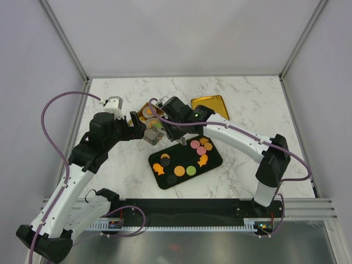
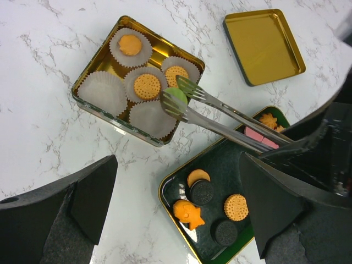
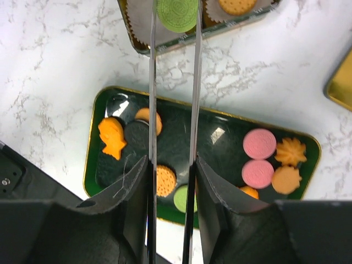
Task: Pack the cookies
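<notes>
My right gripper (image 3: 172,181) is shut on metal tongs (image 3: 152,82), and the tong tips pinch a green cookie (image 3: 177,14). That cookie (image 2: 177,94) hangs over the gold tin (image 2: 99,53), between paper cups that hold orange cookies (image 2: 147,86). An empty cup (image 2: 103,91) lies beside them. Loose cookies lie on the black tray (image 3: 181,137): pink ones (image 3: 259,143), an orange fish shape (image 2: 188,213), dark ones (image 2: 202,192). My left gripper (image 2: 184,220) is open and empty, above the tray's end and the marble beside the tin.
The tin's gold lid (image 1: 210,104) lies upside down behind the tray (image 1: 185,159). In the top view both arms meet over the tin (image 1: 147,111) at mid table. White marble surrounds them, with walls left, right and back.
</notes>
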